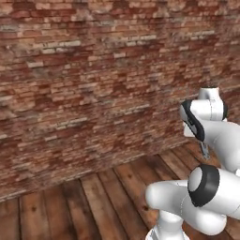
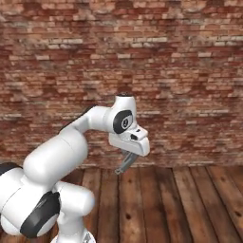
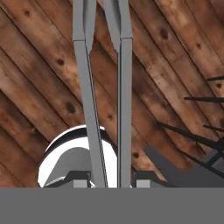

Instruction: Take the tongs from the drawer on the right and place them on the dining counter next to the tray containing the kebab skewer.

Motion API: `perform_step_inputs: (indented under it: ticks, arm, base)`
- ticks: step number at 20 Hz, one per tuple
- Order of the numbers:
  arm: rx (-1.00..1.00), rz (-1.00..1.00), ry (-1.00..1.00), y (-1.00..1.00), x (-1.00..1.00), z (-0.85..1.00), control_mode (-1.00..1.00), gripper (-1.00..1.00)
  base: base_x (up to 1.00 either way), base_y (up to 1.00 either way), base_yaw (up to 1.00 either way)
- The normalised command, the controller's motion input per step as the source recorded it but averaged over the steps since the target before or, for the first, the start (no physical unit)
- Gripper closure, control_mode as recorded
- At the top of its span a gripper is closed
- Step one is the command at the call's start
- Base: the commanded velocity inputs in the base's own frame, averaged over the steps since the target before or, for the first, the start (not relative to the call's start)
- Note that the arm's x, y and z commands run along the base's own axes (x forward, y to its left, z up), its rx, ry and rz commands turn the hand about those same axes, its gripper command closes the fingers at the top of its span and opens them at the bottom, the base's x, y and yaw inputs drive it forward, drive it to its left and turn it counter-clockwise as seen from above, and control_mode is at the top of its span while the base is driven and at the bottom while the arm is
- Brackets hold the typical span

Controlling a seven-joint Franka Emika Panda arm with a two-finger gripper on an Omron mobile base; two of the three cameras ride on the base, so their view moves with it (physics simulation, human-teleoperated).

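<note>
Left base view: we look from behind-left of the arm at the brick wall [image 1: 93, 84] | right base view: from behind-right, same wall and plank floor [image 2: 190, 204] shared | hand view: we look close down the tongs [image 3: 105, 87] onto floor planks.

The white arm is folded in front of the base, its lower link sloping up and forward to a dark-jointed elbow, the forearm running level toward the wrist. The wrist turns downward and carries the hand, which tilts down and slightly back toward the base. The pincer [image 2: 124, 166] points at a downward slant, held well above the floor. Its jaws stand close together, clamped on the tongs [image 3: 105, 100], whose two thin grey arms run out from between the fingertips [image 3: 78, 178] in the hand view.
</note>
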Motion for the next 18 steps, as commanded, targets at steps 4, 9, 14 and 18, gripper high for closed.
perform_step_inputs:
  ticks: [4,9,14,18]
  arm:
    - [0.00,0.00,0.00,0.00,0.00,0.00,1.00,1.00]
    - [0.00,0.00,0.00,0.00,0.00,0.00,1.00,1.00]
    - [0.00,0.00,0.00,0.00,0.00,0.00,1.00,1.00]
    - [0.00,0.00,0.00,0.00,0.00,0.00,1.00,1.00]
  base:
    - [0.42,0.15,-0.62]
    - [0.43,0.15,-0.61]
    - [0.44,0.15,-0.60]
    - [0.43,0.15,-0.60]
